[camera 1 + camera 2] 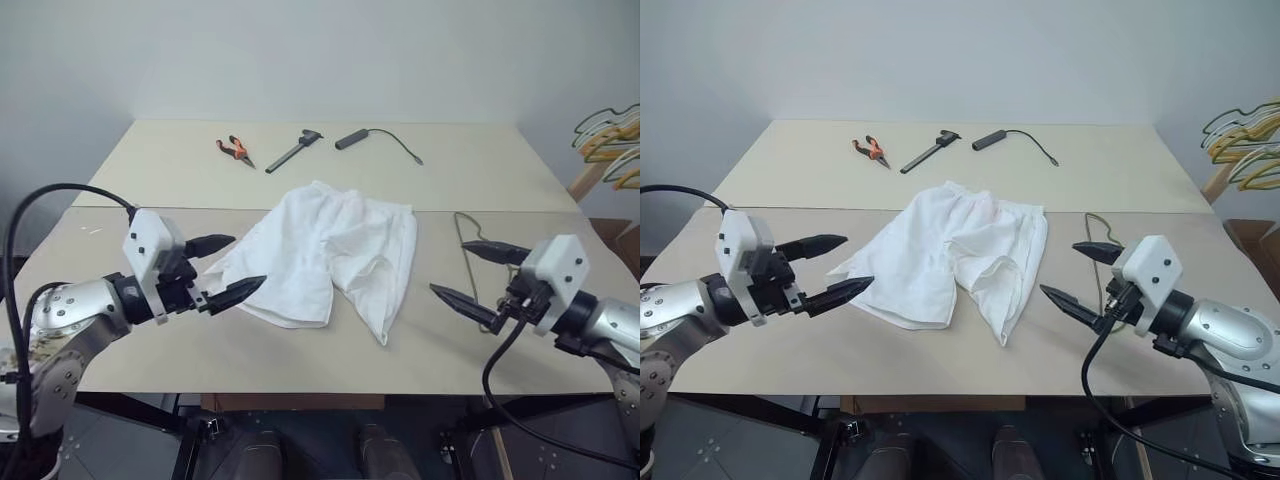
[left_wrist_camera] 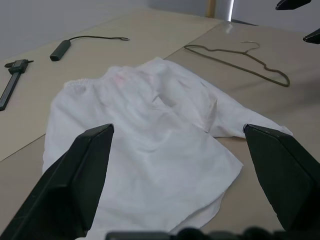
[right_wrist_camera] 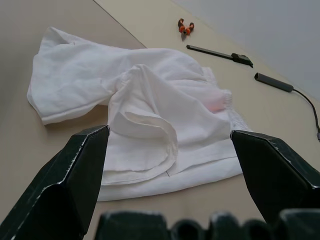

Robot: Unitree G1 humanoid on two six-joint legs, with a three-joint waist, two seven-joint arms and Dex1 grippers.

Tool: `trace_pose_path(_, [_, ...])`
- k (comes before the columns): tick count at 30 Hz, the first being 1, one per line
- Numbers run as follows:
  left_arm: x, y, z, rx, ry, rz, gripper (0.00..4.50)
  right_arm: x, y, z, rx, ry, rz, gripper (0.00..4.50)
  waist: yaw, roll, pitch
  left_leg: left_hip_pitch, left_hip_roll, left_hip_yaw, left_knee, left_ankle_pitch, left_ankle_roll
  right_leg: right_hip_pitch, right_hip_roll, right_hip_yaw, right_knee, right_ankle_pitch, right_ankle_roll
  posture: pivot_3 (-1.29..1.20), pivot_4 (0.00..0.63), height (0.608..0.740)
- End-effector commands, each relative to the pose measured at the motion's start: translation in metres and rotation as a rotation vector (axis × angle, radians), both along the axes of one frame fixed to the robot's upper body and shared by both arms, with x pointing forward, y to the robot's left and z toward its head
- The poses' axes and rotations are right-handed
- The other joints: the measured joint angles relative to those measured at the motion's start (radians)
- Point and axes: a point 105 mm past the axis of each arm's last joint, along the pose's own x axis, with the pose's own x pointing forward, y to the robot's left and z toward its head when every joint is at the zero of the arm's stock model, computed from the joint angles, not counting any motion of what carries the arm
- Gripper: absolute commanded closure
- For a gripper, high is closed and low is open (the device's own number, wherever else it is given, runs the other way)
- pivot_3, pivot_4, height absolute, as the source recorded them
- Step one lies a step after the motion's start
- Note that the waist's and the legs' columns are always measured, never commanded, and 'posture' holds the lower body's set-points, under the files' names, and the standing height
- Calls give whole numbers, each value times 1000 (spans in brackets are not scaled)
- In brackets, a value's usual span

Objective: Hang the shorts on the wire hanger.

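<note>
on a beige table, the shorts lie crumpled and untouched at centre, the wire hanger flat just beside them toward the robot's right. the hanging has not begun; next comes a grasp, probably at the waistband. the left gripper and right gripper hover level on either side, angled inward, jaws wide apart and empty.

Both forearms are brushed silver metal with small round screw heads, each ending in a black wrist collar and a blocky white housing. The left gripper and right gripper carry tapered black fingers — pointed, slightly ridged. Thick black cables loop from each arm.
</note>
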Motion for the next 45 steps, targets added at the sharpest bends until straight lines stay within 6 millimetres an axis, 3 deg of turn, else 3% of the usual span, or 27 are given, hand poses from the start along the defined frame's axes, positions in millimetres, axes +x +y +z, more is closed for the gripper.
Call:
trace_pose_path(1, [-7,-4,12,-21,-39,-38,0,-2,3,11,-11,-56,21,28,0,0,0,0,0,0,0,0,0,0,0,0,0,0,0,-12,63,740])
trace_pose_path(13, [-8,-4,14,-28,-25,-47,0,0,6,9,-6,-55,27,28,1,0,-1,0,0,0,0,0,0,0,0,0,1,0,0,-4,62,740])
trace_pose_path(16, [-5,-4,14,-26,-33,-43,0,2,8,3,-84,-83,58,28,0,-1,-3,0,0,0,0,0,0,0,0,0,1,0,0,-7,57,740])
trace_pose_path(21, [-6,-3,13,-36,-25,-27,0,5,12,-18,-319,-127,121,28,0,-1,-6,1,0,0,0,0,0,0,0,0,1,0,0,-21,70,740])
trace_pose_path(25, [-5,-3,13,-29,-19,-36,0,4,9,-59,-592,-128,215,28,-1,-2,-6,1,0,1,0,0,0,0,0,0,0,0,0,-27,80,740])
trace_pose_path(30, [-2,-9,15,-31,-21,-64,0,10,24,-94,-737,-161,296,28,-1,-2,-6,2,0,1,1,0,0,1,0,0,1,0,-1,-31,88,740])
trace_pose_path(35, [-2,-10,16,-20,-20,-77,0,24,41,-116,-807,-240,333,1288,-14,-2,-6,3,0,0,1,0,0,1,1,1,2,0,-1,-30,90,740])
trace_pose_path(44, [0,-9,16,-14,-29,-68,0,43,78,-117,-739,-327,355,4348,-24,-3,-6,14,1,-1,0,0,0,13,1,0,1,0,-1,-12,87,740])
trace_pose_path(45, [-1,-9,16,-15,-29,-66,0,45,82,-116,-731,-337,360,4430,-24,-3,-6,15,1,-1,0,0,0,13,1,0,1,0,-1,-10,88,740])
